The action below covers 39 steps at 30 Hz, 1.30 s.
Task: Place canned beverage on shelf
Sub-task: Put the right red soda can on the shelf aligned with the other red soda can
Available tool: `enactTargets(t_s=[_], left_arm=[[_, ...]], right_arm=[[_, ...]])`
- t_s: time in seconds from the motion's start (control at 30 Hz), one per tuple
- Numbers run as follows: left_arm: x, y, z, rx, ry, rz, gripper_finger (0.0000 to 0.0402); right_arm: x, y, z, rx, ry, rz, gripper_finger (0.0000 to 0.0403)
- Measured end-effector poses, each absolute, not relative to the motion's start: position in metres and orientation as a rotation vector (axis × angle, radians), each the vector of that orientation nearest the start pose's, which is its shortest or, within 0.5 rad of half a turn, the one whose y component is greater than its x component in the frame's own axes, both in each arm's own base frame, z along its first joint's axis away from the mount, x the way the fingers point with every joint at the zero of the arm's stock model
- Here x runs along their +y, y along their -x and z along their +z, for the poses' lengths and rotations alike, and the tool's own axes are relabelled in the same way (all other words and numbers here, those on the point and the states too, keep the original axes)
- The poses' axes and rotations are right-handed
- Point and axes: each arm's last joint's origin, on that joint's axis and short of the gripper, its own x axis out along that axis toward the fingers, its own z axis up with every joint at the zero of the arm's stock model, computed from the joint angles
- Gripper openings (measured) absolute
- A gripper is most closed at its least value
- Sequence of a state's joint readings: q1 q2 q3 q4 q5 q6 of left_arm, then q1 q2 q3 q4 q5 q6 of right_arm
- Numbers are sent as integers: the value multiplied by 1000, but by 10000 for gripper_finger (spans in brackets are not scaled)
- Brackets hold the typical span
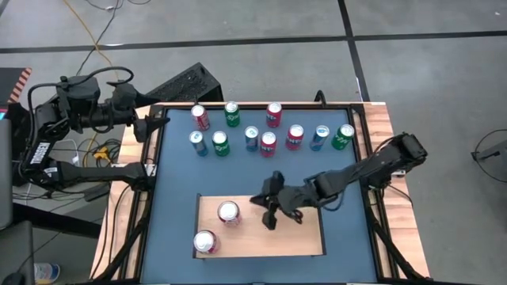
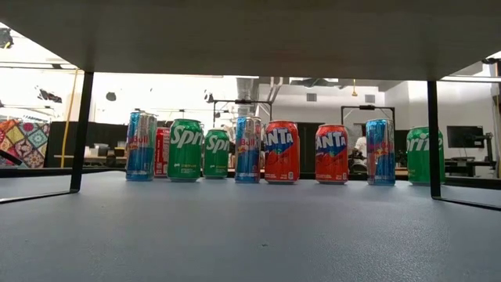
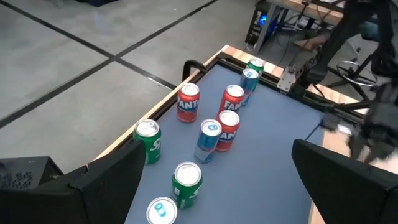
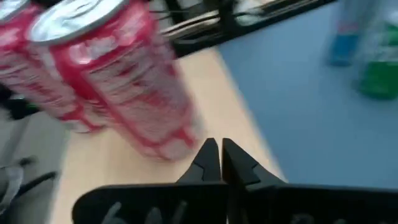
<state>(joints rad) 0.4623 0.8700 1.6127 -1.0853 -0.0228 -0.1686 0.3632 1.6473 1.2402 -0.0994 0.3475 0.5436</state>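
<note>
My right claw [image 1: 269, 215] hangs over the shelf [image 1: 301, 237], its fingers [image 4: 208, 163] pressed together with nothing between them. Just beside it, toward my left arm, a red can [image 1: 229, 212] stands upright on the board, close but not touching. A second red can [image 1: 205, 242] stands on the same board, farther out past the first, near the board's corner. Those two are all the shelf carries.

Beyond my claw, across the blue table [image 1: 174, 182], the other cans stand in a loose double row: green Sprite [image 2: 185, 150], orange-red Fanta [image 2: 281, 151], blue and silver ones [image 2: 142, 146]. Nothing lies between them and the shelf.

My left claw [image 1: 153, 124] waits at the table's far left corner, jaws spread wide and empty, looking down on that row.
</note>
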Motion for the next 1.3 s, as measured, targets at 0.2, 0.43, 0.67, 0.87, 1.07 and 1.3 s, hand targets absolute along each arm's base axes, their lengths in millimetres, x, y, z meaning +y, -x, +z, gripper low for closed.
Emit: enactTargets(t_s=[0.2, 0.43, 0.67, 0.87, 1.07, 1.3], left_arm=[[37, -72, 483, 296, 238, 517, 391], [37, -72, 483, 297, 238, 518, 391], [37, -72, 483, 298, 234, 519, 391], [37, -72, 483, 299, 231, 518, 391], [37, -72, 483, 300, 227, 517, 391], [37, -72, 482, 302, 227, 517, 391]], right_arm=[[122, -359, 270, 503, -367, -81, 11], [122, -368, 266, 476, -396, -46, 1], [122, -375, 262, 450, -417, -24, 0], [122, -381, 258, 442, -451, -1, 0], [126, -391, 259, 454, -440, 25, 0], [132, -417, 257, 516, -412, 24, 0]])
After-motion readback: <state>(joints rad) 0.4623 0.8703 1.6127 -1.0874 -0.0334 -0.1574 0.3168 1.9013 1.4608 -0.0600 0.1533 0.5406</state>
